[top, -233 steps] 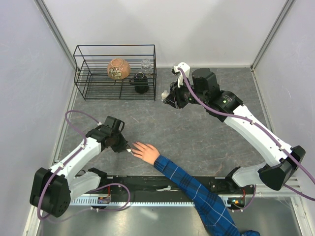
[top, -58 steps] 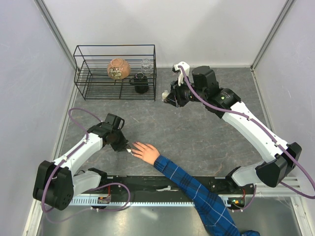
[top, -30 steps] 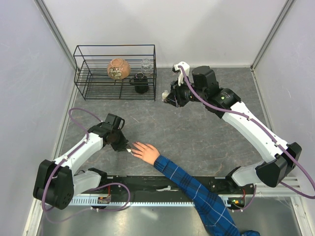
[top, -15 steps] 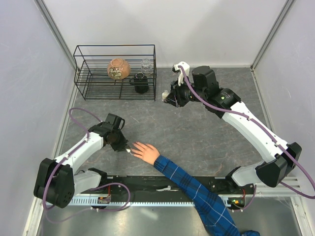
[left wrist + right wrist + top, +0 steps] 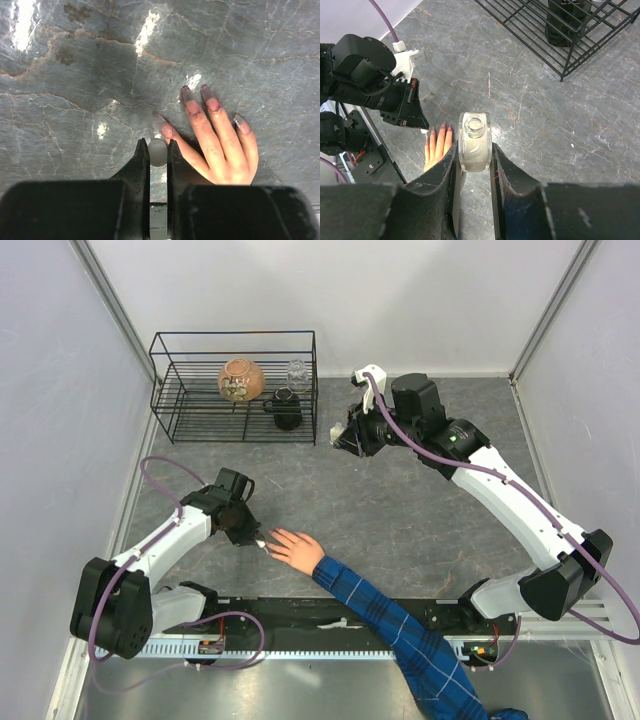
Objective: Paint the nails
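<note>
A bare hand (image 5: pixel 297 548) in a blue plaid sleeve (image 5: pixel 400 635) lies flat on the grey table, fingers pointing left. In the left wrist view its nails (image 5: pixel 192 107) look dark-tinted. My left gripper (image 5: pixel 158 150) is shut on a small white cap (image 5: pixel 158 152) just beside the nearest fingertip (image 5: pixel 167 131); anything under the cap is hidden. In the top view that gripper (image 5: pixel 258 537) sits at the fingertips. My right gripper (image 5: pixel 474 150) is shut on a clear uncapped bottle (image 5: pixel 475 141), held upright above the table at the back centre (image 5: pixel 345 438).
A black wire rack (image 5: pixel 232 333) stands at the back left with a brown bowl (image 5: pixel 241 379), a black cup (image 5: pixel 285 408) and a glass (image 5: pixel 297 372) inside. Side walls close in both edges.
My left gripper has edged slightly farther from the near edge along the fingertips, still shut on the cap. The hand has not moved; the right arm has shifted slightly.
</note>
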Robot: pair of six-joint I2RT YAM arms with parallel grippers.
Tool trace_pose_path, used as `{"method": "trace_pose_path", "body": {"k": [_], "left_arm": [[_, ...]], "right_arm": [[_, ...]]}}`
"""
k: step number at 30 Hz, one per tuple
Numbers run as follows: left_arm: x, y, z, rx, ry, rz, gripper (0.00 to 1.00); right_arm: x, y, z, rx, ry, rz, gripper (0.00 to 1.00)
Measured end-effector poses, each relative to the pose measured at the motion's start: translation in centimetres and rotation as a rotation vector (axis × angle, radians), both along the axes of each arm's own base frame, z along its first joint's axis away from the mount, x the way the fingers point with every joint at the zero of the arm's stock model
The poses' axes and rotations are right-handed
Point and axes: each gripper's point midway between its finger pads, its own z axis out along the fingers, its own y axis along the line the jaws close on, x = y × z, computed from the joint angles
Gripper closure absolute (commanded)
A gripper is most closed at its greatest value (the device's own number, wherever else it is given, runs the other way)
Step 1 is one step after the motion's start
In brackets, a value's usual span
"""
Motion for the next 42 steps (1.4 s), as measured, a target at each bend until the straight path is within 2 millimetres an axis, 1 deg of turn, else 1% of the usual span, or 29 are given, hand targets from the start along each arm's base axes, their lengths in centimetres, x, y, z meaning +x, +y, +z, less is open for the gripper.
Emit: {"method": "trace_pose_path", "body": {"k": [12,31,42], "left_arm": [[0.28,-0.1,0.14,-0.002,-0.006,0.0,0.98],[0.58,-0.19,-0.02,-0.003,-0.01,0.001,0.98],[0.36,0.13,-0.35,0.0,0.001,0.011,0.98]], "right_arm": [[0.36,0.02,-0.25,-0.001,0.003,-0.004,1.0],[0.42,0.04,-0.35,-0.002,0.005,-0.003,1.0],[0.43,0.02,-0.35,-0.002,0.006,-0.003,1.0]]}}
